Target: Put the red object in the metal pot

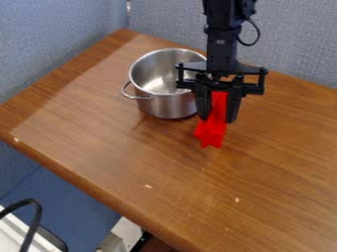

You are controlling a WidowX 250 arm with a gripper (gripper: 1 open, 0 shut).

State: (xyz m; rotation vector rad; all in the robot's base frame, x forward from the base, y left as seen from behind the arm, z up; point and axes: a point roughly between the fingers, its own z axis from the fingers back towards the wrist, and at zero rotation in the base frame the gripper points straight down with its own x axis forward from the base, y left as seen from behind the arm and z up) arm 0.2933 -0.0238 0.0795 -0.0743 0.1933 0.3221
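- My gripper [222, 101] points nearly straight down, fingers clamped on the upper end of the red cloth [214, 126].
- Cloth hangs from the fingers; I can't tell if its lower end touches the table [105, 118] or sits just above it.
- Pot [168, 84] is just beside the cloth, to its left in view; gripper's crossbar overlaps the pot's right rim in pic, contact unclear.
- Pot is open, nothing in it that I can see.
- Open wood in front of and left of the cloth, plenty of room toward the near edge.
- Right of the cloth, less table before the frame cuts it off.
- Pot sits near the table's far edge, blue wall [66, 25] behind.
- Black cable [27, 221] lies below the table, bottom left.
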